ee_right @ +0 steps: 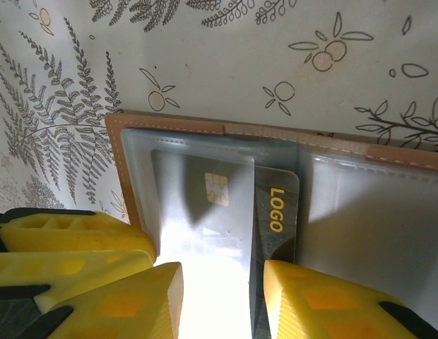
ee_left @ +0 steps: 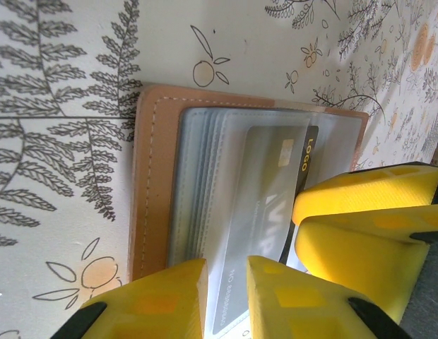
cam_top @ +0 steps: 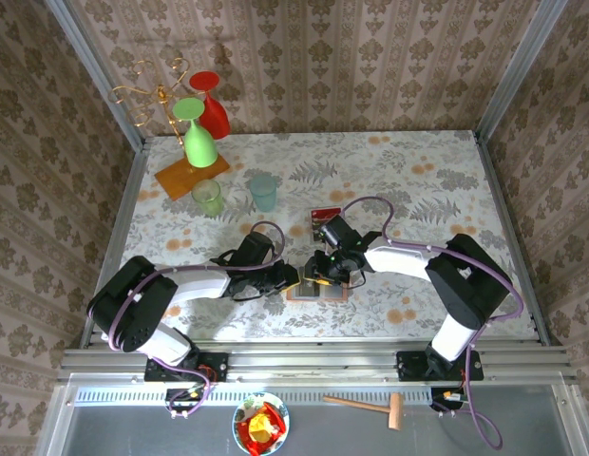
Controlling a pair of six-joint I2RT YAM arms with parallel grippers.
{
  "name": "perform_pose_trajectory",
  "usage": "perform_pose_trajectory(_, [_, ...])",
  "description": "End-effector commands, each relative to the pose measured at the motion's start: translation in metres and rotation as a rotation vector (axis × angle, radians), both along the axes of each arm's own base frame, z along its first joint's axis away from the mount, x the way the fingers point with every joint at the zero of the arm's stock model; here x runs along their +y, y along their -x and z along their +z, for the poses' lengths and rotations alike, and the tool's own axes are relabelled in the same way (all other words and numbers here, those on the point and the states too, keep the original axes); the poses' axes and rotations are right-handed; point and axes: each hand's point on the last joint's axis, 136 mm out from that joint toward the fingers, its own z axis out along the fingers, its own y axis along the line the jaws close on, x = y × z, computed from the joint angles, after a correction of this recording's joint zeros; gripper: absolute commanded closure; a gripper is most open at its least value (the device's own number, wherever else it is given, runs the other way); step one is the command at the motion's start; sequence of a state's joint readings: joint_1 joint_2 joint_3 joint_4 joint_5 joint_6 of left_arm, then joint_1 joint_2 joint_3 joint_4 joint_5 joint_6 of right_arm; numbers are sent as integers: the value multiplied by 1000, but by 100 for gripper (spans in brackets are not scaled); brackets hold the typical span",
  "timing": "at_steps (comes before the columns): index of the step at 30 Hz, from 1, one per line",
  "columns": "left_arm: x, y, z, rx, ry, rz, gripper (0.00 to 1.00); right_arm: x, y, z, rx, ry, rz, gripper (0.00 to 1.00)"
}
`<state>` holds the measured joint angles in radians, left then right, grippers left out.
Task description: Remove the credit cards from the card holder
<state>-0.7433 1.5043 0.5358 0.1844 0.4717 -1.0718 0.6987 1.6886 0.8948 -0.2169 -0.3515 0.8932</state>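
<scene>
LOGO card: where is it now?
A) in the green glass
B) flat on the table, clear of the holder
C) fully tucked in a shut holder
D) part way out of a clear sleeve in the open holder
D: the right wrist view shows the card poking part way from a sleeve of the open holder lying on the table.

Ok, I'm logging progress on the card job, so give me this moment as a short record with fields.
card holder: open flat on the table, clear sleeves facing up
dark card: marked LOGO, partly out of its sleeve
loose card: red-banded, lying on the table beyond the holder
left gripper: fingers either side of a sleeve edge; grip unclear
right gripper: fingers either side of the sleeve beside the dark card; grip unclear
</scene>
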Motion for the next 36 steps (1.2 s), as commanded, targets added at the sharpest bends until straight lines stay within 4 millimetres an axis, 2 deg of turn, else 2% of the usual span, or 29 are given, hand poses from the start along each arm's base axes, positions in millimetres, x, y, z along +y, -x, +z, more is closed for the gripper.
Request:
perform_pose_trajectory(1, [6,4,-9,20,-25,-1,77,-10,7,-11,24,71,14,62])
perform_pose_trajectory(11, [7,5,-11,24,-23,4,77,-18,3,-6,4,114,30,62])
perform_pose_trajectory(21, [6,5,-11,25,-18,7,77,-12,-3,0,-19,93,51,62])
perform_pose_trajectory(36, [-8,-12,20,-41,30,4,77,-11,-4,16,-61,52,46,62])
